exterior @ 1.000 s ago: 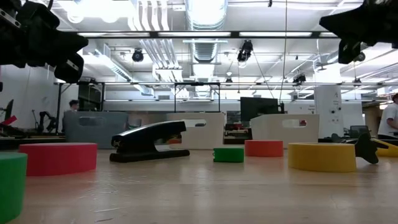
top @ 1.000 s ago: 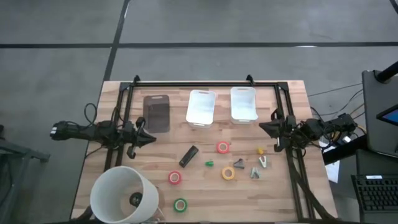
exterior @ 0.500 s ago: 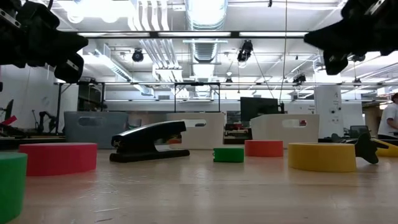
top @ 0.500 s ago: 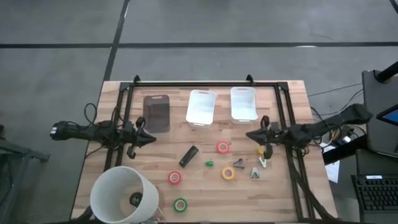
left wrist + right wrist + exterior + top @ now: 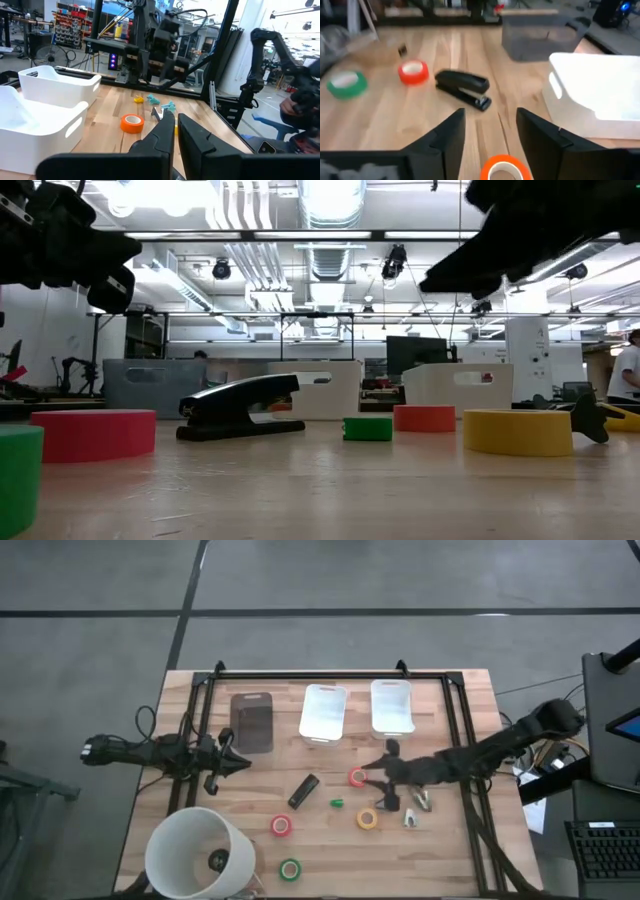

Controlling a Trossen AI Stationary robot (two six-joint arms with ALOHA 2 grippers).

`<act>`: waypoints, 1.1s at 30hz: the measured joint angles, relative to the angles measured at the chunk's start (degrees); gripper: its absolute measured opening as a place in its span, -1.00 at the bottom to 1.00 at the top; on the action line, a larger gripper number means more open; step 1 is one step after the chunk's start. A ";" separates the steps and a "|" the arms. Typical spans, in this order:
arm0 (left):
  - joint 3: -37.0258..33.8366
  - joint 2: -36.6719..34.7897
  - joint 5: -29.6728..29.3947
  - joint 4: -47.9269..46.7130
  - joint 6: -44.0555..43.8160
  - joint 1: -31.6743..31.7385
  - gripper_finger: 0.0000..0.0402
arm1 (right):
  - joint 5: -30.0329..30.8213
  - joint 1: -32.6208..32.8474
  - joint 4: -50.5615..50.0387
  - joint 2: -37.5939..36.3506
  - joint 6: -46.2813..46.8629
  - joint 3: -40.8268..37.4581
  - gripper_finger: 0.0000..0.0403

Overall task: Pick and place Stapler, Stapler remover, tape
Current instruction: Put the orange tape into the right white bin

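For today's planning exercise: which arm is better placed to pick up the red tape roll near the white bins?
Right. The right gripper hangs open beside that red tape roll, while the left gripper waits at the table's left side.

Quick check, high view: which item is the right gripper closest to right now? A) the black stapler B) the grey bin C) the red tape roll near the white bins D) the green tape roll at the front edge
C: the right gripper, fingers open, sits right beside the red tape roll, while the stapler lies farther toward the left arm.
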 joint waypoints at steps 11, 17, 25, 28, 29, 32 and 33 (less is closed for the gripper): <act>0.00 0.01 0.00 -0.01 0.00 0.00 -0.88 | -1.09 0.00 -22.24 16.37 0.42 13.68 -0.13; 0.00 0.03 -0.01 -0.03 0.00 0.00 -0.88 | -1.36 -1.53 -23.86 21.27 -1.23 16.14 -0.19; 0.00 0.25 0.00 -0.69 0.00 0.00 -0.88 | -5.59 -4.14 -24.64 22.88 0.72 15.80 -0.26; 0.00 0.32 -0.01 -1.03 0.00 0.00 -0.87 | -6.17 -4.26 -24.67 23.57 0.78 15.79 -0.30; 0.00 0.32 0.00 -1.04 0.00 0.00 -0.87 | -6.21 -4.26 -24.73 23.72 0.96 15.75 -0.32; 0.00 0.32 0.00 -1.06 0.00 0.00 -0.88 | -7.66 -4.31 -24.65 23.87 1.16 15.75 -0.38; 0.00 0.32 0.00 -1.08 0.00 0.00 -0.88 | -7.88 -4.31 -24.63 23.87 1.27 15.75 -0.41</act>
